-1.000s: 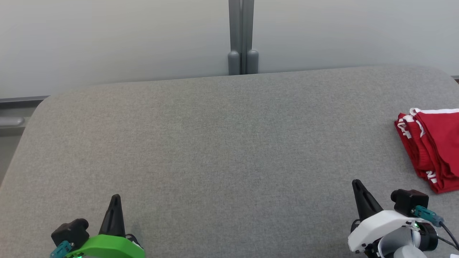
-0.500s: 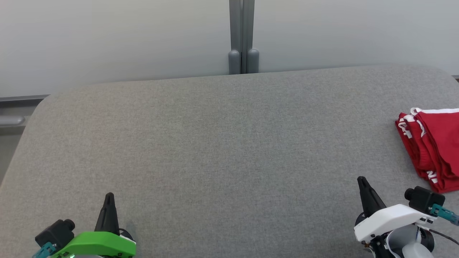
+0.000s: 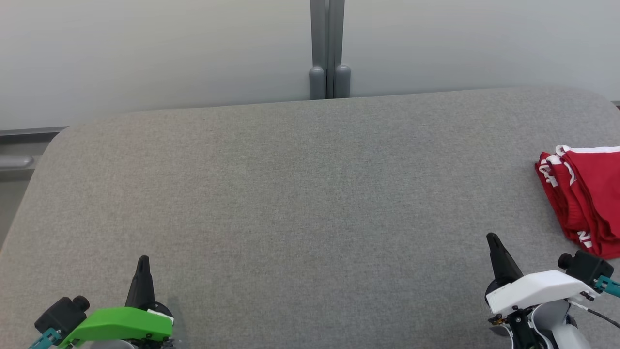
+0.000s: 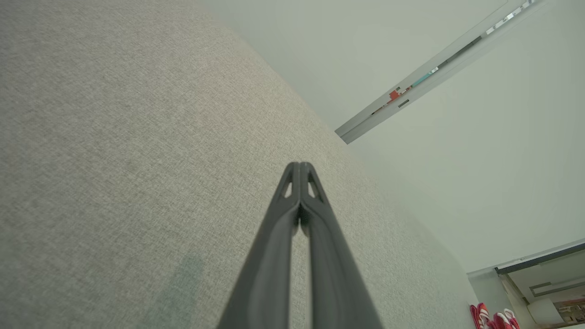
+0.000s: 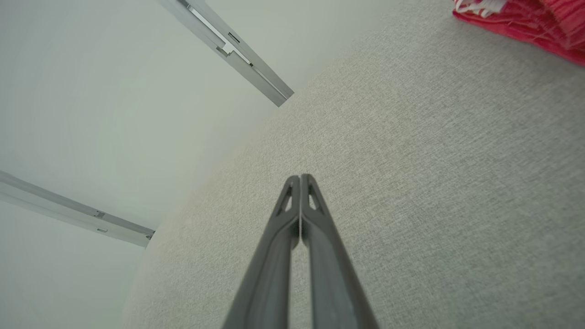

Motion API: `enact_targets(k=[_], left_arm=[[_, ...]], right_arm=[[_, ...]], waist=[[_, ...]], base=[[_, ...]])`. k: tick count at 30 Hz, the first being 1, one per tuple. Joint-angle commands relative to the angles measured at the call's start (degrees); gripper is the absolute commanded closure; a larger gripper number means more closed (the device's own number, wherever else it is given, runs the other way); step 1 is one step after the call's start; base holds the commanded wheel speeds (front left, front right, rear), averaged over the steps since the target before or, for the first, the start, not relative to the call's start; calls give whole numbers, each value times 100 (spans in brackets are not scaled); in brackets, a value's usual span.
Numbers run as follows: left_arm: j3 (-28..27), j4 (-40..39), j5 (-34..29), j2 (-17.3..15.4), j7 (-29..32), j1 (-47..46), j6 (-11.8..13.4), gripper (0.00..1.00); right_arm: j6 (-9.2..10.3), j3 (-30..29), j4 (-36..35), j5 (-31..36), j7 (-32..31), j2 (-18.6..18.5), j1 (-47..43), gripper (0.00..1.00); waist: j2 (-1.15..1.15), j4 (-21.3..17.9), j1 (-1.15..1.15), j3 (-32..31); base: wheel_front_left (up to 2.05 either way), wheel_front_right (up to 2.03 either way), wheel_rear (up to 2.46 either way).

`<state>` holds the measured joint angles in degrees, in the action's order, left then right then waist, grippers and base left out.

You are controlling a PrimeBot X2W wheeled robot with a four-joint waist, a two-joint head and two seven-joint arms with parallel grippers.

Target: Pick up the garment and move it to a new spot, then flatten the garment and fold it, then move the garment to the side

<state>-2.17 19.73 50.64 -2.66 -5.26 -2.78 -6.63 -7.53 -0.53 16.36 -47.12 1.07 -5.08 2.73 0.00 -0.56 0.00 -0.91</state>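
The garment [image 3: 588, 198] is red with white trim and lies folded at the right edge of the grey table [image 3: 300, 194], partly cut off by the head view. It also appears as a red patch [image 5: 534, 23] at the top right of the right wrist view and as a small garment [image 4: 491, 316] at the bottom right of the left wrist view. My right gripper [image 3: 492, 238] is shut and empty, near the front edge, left of the garment and apart from it; its tips [image 5: 300, 176] meet. My left gripper [image 3: 143, 260] is shut and empty at the front left, tips [image 4: 299, 164] together.
A grey post [image 3: 328, 48] stands against the pale wall behind the table's far edge. The table's corners are rounded, and a grey rail [image 3: 19, 162] runs along the wall at the far left.
Both arms have drawn slightly outward: the left gripper moved left, the right gripper moved right. The garment has not moved.
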Motion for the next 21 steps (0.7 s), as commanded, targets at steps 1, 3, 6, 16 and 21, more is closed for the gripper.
enact_targets(k=[1, 3, 6, 16, 21], left_arm=[[-50, -102, 203, -25, 39, -186, -46, 100], [-63, -118, 330, -26, 76, -192, -48, 100], [-82, -142, 538, -26, 135, -206, -47, 100], [-141, -221, 1141, -28, 313, -241, -51, 100], [-173, -255, 1426, -29, 398, -251, -56, 100]], right_arm=[[2, -42, -95, -207, -25, -11, 160, 100], [2, -61, -101, -351, -50, -3, 170, 100], [2, -90, -110, -571, -89, 7, 181, 100], [2, -179, -135, -1232, -200, 42, 211, 100], [3, -220, -147, -1547, -255, 60, 229, 100]], waist=[[0, 1, 0, 2], [0, 2, 0, 4], [0, 4, 0, 8], [0, 11, 0, 21], [0, 14, 0, 27]], base=[[0, 0, 0], [0, 0, 0], [0, 0, 0], [0, 0, 0], [0, 0, 0]])
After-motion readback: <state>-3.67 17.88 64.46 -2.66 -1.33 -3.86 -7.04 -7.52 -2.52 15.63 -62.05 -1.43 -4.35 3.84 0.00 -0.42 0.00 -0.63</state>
